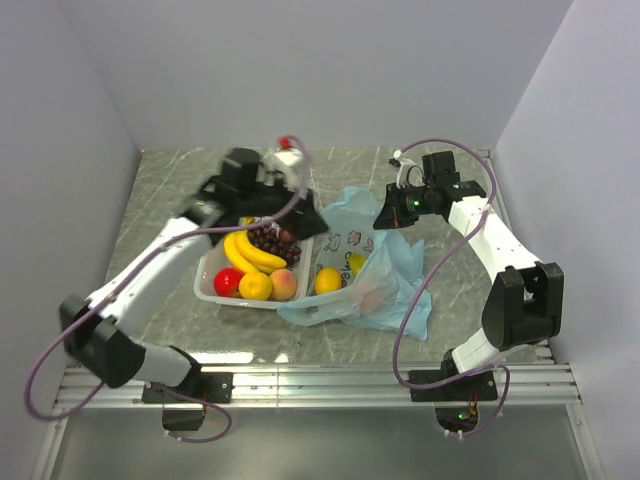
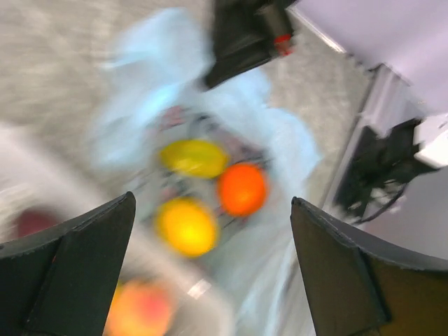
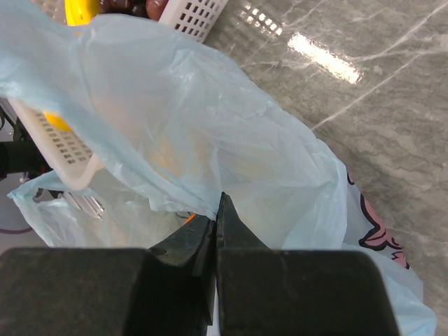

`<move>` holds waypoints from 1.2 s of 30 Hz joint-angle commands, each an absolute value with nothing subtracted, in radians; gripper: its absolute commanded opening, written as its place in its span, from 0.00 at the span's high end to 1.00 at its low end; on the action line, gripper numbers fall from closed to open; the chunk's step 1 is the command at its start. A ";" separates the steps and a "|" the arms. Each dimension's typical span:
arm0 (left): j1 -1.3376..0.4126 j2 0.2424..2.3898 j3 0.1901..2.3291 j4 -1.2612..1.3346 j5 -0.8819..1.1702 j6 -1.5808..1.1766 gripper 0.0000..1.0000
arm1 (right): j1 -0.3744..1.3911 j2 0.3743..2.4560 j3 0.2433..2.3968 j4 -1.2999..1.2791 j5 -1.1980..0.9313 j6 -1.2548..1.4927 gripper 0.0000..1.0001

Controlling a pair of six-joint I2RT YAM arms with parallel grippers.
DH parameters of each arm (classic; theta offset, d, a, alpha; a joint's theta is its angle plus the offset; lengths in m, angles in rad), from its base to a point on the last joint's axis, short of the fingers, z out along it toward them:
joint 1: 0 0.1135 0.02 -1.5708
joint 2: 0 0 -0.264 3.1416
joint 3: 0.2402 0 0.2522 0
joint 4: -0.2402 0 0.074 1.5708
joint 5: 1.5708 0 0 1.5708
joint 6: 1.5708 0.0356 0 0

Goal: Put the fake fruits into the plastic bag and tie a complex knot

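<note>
The light-blue plastic bag (image 1: 372,275) lies open to the right of a white basket. My right gripper (image 1: 388,216) is shut on the bag's upper edge and holds it up; the right wrist view shows the film (image 3: 210,140) pinched at the fingertips (image 3: 218,204). In the bag lie a lemon (image 1: 328,281), another yellow fruit (image 1: 357,263) and an orange (image 2: 241,189). The bananas (image 1: 250,255), grapes (image 1: 272,238), red apple (image 1: 227,282), a yellow fruit (image 1: 255,286) and the peach (image 1: 284,284) lie in the basket. My left gripper (image 1: 285,200) is open and empty above the basket's far side; its view is blurred.
The white latticed basket (image 1: 212,268) stands at the table's middle, touching the bag. Its wall also shows in the right wrist view (image 3: 192,17). Grey walls close in on the left, right and back. A metal rail (image 1: 320,380) runs along the near edge.
</note>
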State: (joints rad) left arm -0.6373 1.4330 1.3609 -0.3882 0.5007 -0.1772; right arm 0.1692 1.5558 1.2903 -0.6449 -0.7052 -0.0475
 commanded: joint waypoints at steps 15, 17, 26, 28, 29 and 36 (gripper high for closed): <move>-0.383 1.236 1.034 -0.853 0.327 0.181 0.01 | 0.164 1.555 1.302 -0.670 -0.721 -0.089 1.00; -0.383 1.273 1.028 -0.832 0.301 0.154 0.01 | 0.164 1.557 1.304 -0.675 -0.723 -0.089 1.00; -0.393 1.368 1.009 -0.795 0.305 0.137 0.01 | 0.166 1.569 1.327 -0.696 -0.706 -0.103 1.00; -0.394 1.371 1.008 -0.790 0.322 0.146 0.01 | 0.166 1.577 1.331 -0.699 -0.707 -0.104 1.00; -0.396 1.373 1.006 -0.790 0.327 0.149 0.02 | 0.166 1.578 1.331 -0.698 -0.706 -0.103 1.00; -0.397 1.384 1.040 -0.834 0.379 0.170 0.40 | 0.166 1.591 1.345 -0.704 -0.712 -0.101 1.00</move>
